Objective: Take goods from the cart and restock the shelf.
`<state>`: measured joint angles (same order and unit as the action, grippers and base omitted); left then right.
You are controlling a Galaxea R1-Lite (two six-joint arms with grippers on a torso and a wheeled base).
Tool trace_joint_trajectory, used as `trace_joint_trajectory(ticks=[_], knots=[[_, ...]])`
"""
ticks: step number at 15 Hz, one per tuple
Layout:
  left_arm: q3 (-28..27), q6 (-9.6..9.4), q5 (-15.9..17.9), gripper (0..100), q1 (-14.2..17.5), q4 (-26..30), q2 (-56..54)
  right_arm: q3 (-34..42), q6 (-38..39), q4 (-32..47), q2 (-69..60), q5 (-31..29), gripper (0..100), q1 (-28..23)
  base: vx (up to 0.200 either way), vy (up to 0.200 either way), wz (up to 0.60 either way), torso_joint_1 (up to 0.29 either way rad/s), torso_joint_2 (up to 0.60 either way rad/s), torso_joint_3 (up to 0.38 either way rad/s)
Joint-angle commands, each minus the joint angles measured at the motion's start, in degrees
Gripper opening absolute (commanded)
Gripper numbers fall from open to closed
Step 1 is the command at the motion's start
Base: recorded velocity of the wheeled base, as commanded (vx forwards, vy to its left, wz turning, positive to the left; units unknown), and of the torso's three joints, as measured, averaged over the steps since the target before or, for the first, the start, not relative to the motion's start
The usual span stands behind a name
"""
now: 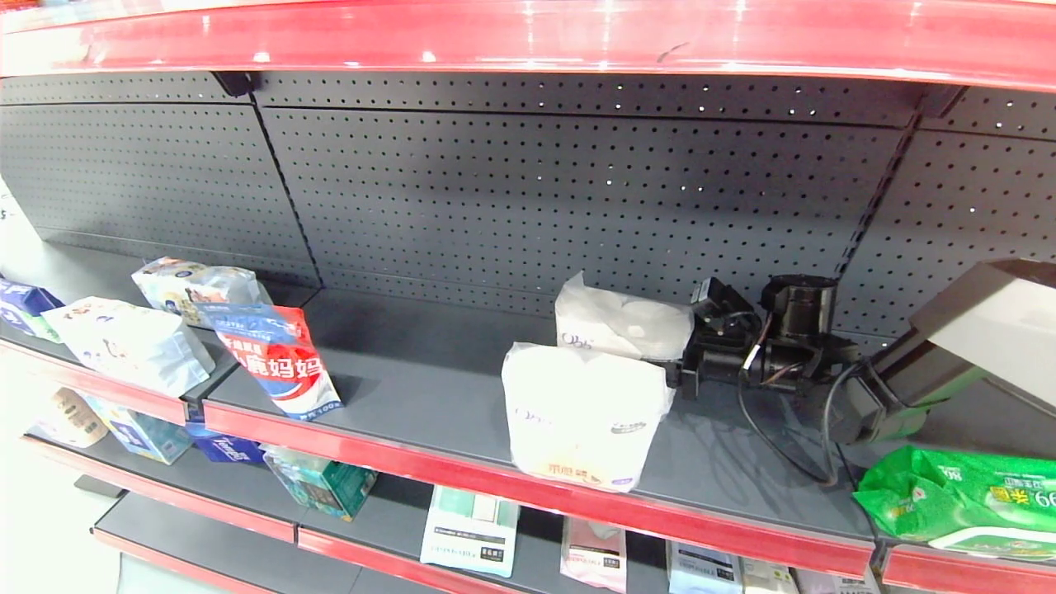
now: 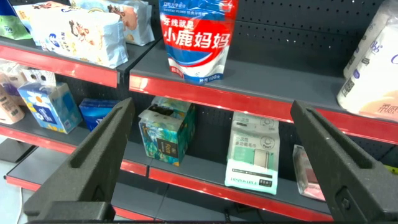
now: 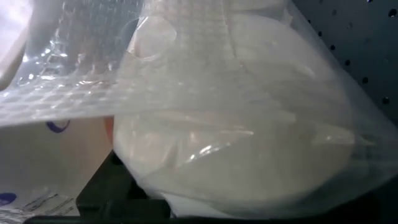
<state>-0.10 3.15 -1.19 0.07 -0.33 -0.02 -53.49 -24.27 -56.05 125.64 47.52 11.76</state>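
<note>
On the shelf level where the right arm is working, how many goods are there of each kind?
White soft packs: 2
Red-and-blue pouch: 1
Green pack: 1
Pale printed bags: 2
Blue box: 1
Total: 7

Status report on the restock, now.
Left tool open, empty. Right tool against rear white pack on shelf; grip unconfirmed. Front white pack stands close in front.

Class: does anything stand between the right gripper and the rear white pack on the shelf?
Nothing visible. The right gripper sits right at the rear white pack; the front white pack stands nearer the shelf edge.
</note>
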Motion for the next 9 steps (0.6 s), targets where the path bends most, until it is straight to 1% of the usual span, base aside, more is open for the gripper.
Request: trace_joint_trajectory(ticks=[1, 2, 3, 4, 9], knots=[[0.0, 0.02, 0.0, 100, 0.0, 0.0, 0.0, 0.3, 0.0, 0.0, 0.0, 0.4, 0, 0.0, 0.0, 0.0, 0.0, 0.0, 0.0, 0.0], [0.0, 0.02, 0.0, 100, 0.0, 0.0, 0.0, 0.3, 0.0, 0.0, 0.0, 0.5, 0, 0.0, 0.0, 0.0, 0.0, 0.0, 0.0, 0.0], [0.0, 0.02, 0.0, 100, 0.0, 0.0, 0.0, 0.5, 0.1, 0.0, 0.0, 2.5, 0, 0.0, 0.0, 0.0, 0.0, 0.0, 0.0, 0.0], [0.0, 0.02, 0.0, 100, 0.0, 0.0, 0.0, 0.5, 0.1, 0.0, 0.0, 3.2, 0, 0.0, 0.0, 0.0, 0.0, 0.0, 0.0, 0.0], [0.0, 0.02, 0.0, 100, 0.0, 0.0, 0.0, 0.6, 0.1, 0.0, 0.0, 4.2, 0, -0.1, 0.0, 0.0, 0.0, 0.0, 0.0, 0.0]])
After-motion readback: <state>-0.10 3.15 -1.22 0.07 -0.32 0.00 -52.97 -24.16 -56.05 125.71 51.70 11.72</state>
